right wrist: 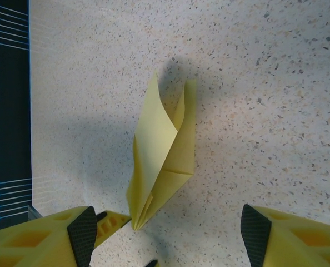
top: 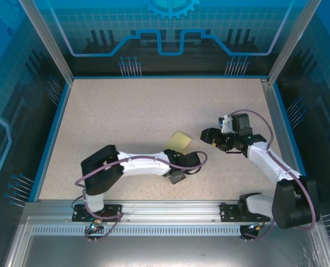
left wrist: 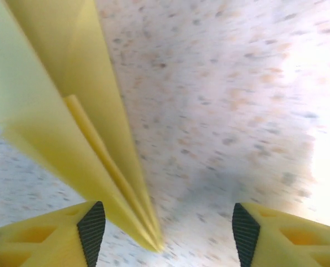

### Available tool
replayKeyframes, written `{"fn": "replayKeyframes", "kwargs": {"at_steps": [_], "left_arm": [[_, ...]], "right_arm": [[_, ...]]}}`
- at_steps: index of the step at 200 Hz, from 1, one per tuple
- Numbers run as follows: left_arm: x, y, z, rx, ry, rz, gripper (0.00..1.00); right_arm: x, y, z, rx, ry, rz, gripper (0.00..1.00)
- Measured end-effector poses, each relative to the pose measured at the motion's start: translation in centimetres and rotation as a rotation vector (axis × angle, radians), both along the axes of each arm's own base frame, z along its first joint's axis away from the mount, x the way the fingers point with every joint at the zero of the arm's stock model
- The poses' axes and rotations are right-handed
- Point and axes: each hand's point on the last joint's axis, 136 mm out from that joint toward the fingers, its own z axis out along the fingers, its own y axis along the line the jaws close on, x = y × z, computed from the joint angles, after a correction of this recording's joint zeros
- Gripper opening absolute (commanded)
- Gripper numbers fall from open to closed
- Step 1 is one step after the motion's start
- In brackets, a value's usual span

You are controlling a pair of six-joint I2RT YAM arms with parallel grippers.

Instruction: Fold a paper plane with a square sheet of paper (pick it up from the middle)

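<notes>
The paper plane (top: pixel 179 141) is a pale yellow folded wedge resting on the speckled table, between the two grippers. In the left wrist view the paper plane (left wrist: pixel 70 111) runs from the upper left down to a sharp tip that lies between my left gripper's (left wrist: pixel 168 233) open jaws, nearer the left pad (left wrist: pixel 91 231) and touching neither pad. In the right wrist view the paper plane (right wrist: pixel 162 156) lies ahead of my open right gripper (right wrist: pixel 165 239), its flaps spread and its tip pointing back toward the left finger. From above, my left gripper (top: pixel 175 154) sits just below the plane and my right gripper (top: pixel 205 135) just to its right.
A yellow fingertip (right wrist: pixel 112 221) of the left gripper shows beside the plane's tip in the right wrist view. The table (top: pixel 126 111) is bordered by a blue rim and walls, with a metal rail (top: pixel 165 214) along the near edge.
</notes>
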Motion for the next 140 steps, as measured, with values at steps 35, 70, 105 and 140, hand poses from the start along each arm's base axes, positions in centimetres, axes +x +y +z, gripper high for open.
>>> {"fn": "replayKeyframes", "kwargs": {"at_steps": [35, 70, 105, 140], "left_arm": [[-0.8, 0.3, 4.6, -0.278, 0.154, 0.089, 0.68], [0.0, 3.5, 8.9, -0.521, 0.205, 0.240, 0.70], [2.6, 8.8, 9.8, -0.680, 0.217, 0.491, 0.70], [4.6, 11.5, 8.0, -0.809, 0.271, 0.702, 0.71]], "right_arm": [[-0.4, 1.1, 0.0, 0.014, -0.004, 0.029, 0.64], [-1.9, 4.0, -0.4, 0.024, 0.011, 0.092, 0.52], [-3.9, 8.4, -0.3, 0.016, -0.004, 0.182, 0.41], [-4.8, 12.0, -0.9, -0.024, -0.007, 0.215, 0.32]]}}
